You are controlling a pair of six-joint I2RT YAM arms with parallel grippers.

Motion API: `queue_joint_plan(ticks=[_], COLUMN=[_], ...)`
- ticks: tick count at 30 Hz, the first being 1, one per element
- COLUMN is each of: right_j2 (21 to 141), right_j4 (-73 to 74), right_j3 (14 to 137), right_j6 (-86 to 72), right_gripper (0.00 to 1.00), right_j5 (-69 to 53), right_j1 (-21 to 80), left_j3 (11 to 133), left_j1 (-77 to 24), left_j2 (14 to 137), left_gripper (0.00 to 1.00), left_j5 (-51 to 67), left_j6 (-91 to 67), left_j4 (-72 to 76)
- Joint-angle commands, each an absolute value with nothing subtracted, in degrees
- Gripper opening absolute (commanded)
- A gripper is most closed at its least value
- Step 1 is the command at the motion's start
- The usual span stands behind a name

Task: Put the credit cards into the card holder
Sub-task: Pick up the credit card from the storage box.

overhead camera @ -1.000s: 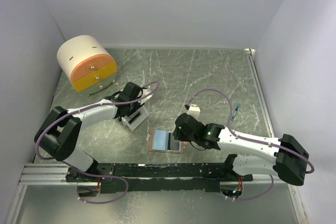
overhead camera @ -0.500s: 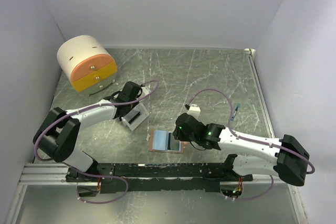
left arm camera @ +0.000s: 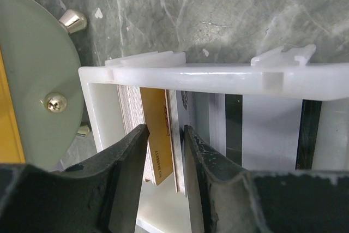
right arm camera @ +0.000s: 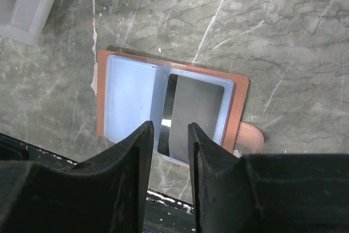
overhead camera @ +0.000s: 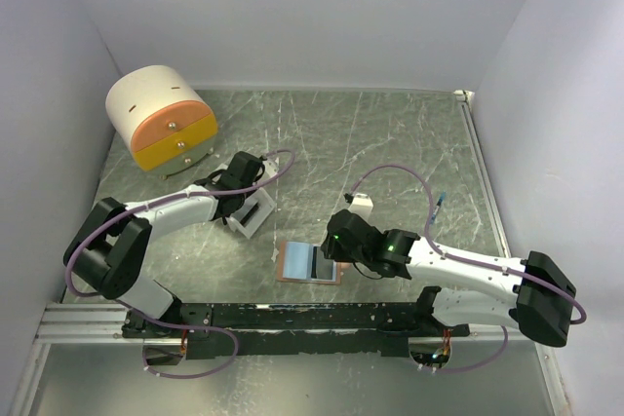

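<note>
Straddling a tan-orange credit card (left arm camera: 157, 135) with the left gripper (left arm camera: 165, 159), black fingers (left arm camera: 126, 178) parted a little to either side and not visibly pinching it. Standing on edge between those fingers, and packed among more pale-edged credit cards (left arm camera: 130, 129) just beyond the left fingertip and close against the right one. Walled in ahead of the fingertips by a small white open box (left arm camera: 218, 77), with the green base and brass knobs of a drawer unit (left arm camera: 27, 80) out past the left finger.

Hovering over the card holder (right arm camera: 128, 102) with the right gripper (right arm camera: 166, 151), fingers slightly apart and gripping nothing. Lying open and flat on the marbled table (right arm camera: 283, 36) just ahead of those fingertips: pale blue pockets inside, a dark credit card (right arm camera: 196, 115) already seated in the pocket ahead of the right finger, salmon-brown rim and snap tab beyond it.

Judged as the pick of the next card from the box, with at least one card already filed. Calls next for closing on the tan-orange card alone, then lifting straight up clear of the box wall without dragging its neighbours. After that, carrying it across to the holder's free blue pocket ahead of the right gripper's left finger, probably with that gripper pinning the holder down.
</note>
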State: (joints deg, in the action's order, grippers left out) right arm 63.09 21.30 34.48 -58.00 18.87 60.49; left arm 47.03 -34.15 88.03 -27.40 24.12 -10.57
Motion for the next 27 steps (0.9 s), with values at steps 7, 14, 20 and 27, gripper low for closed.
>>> queue_joint_plan(ticks=[7, 14, 20, 27], right_j2=[62.1, 61.5, 62.1, 62.7], right_j4=[21.9, 21.9, 21.1, 20.5], right_j3=[34.3, 33.6, 33.7, 34.1], right_j6=[-57.5, -57.7, -57.5, -57.1], right_gripper=[0.32, 0.32, 0.32, 0.32], right_j5=[20.2, 20.2, 19.7, 19.5], right_j1=[60.6, 60.7, 60.6, 60.7], left_j3=[47.3, 47.1, 46.9, 46.1], left_j1=[-33.7, -33.8, -33.8, -34.2], left_j2=[88.6, 87.9, 87.2, 87.4], left_gripper=[0.45, 0.45, 0.45, 0.45], left_j5=[-32.3, -34.0, -33.3, -32.6], left_j6=[25.4, 25.8, 25.6, 25.2], left_j4=[-8.7, -8.4, -8.3, -8.4])
